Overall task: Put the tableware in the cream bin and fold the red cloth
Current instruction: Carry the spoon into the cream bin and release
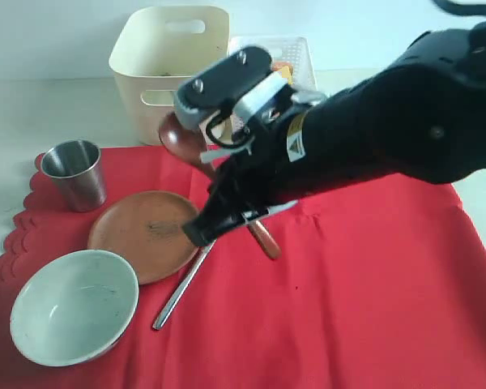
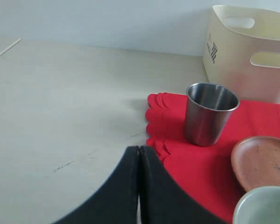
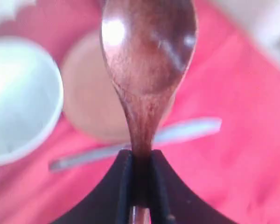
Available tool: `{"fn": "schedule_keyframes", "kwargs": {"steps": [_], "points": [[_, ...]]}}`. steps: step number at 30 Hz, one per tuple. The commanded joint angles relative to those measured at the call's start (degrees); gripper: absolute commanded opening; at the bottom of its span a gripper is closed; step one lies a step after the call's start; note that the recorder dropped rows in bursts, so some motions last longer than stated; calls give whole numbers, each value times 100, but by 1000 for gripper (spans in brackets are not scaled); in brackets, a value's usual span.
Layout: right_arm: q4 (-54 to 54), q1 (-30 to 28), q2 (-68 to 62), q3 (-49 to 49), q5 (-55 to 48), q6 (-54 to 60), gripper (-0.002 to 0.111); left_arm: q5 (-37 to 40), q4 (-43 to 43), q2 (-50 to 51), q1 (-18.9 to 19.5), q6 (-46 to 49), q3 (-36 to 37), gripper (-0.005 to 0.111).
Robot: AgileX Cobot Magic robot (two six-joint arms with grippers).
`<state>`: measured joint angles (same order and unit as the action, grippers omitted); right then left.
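Pinching the dark wooden spoon (image 3: pixel 149 60) by its handle between right fingers (image 3: pixel 123 186) above the red cloth (image 1: pixel 348 308), with left fingers (image 2: pixel 126 186) pressed together, empty.

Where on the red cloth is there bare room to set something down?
In the exterior view, the wide red cloth is bare right of the metal table knife. Crowded on the left: steel cup, round brown plate and pale green-white bowl sit close together.

Right arm (image 1: pixel 405 121): bulky glossy black shell; grey camera housing (image 1: pixel 223 85), two screws; white-yellow label (image 1: pixel 296 139); right gripper (image 1: pixel 196 233), left gripper (image 2: pixel 139 154): matte black tapered fingers
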<state>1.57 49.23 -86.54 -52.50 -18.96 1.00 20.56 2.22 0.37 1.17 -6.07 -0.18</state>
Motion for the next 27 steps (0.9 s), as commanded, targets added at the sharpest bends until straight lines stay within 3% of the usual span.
{"fn": "schedule_keyframes", "kwargs": {"steps": [1, 12, 20, 27], "points": [[-68, 10, 228, -273, 839, 244, 0, -37, 18, -37, -1, -15, 18, 0], [-264, -74, -664, -1684, 2415, 290, 0, -37, 18, -37, -1, -15, 18, 0], [-157, -655, -2024, -2791, 3550, 384, 0, -37, 18, -37, -1, -15, 18, 0], [303, -1044, -3156, -3778, 3748, 399, 0, -37, 18, -37, -1, -15, 18, 0]]}}
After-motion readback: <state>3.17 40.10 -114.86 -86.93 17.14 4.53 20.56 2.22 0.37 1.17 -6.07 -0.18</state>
